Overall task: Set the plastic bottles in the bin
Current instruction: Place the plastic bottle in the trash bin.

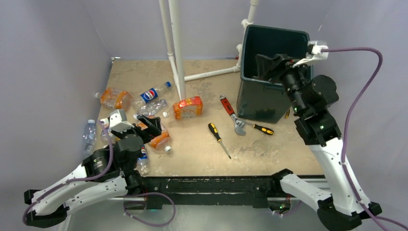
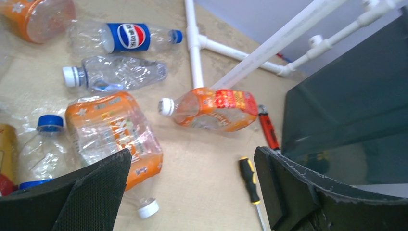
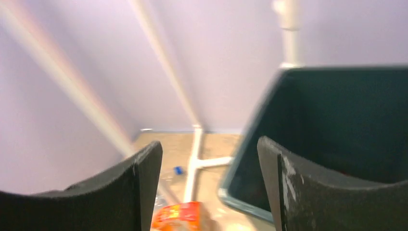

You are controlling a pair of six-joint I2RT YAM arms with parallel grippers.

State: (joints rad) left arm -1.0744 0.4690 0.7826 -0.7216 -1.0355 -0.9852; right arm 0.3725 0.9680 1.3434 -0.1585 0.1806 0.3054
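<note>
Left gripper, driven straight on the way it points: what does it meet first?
The left gripper likely meets the white pipe or the bin first, passing above the red-labelled bottle; depth unclear.

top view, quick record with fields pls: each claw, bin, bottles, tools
left claw: open, empty, over the bottle cluster at the table's left
right claw: open, empty, at the bin's opening
bin: upright, far right of the table
plastic bottles: several lying on the left half, none in a claw
tools: red-handled wrench and two screwdrivers lying in front of the bin
</note>
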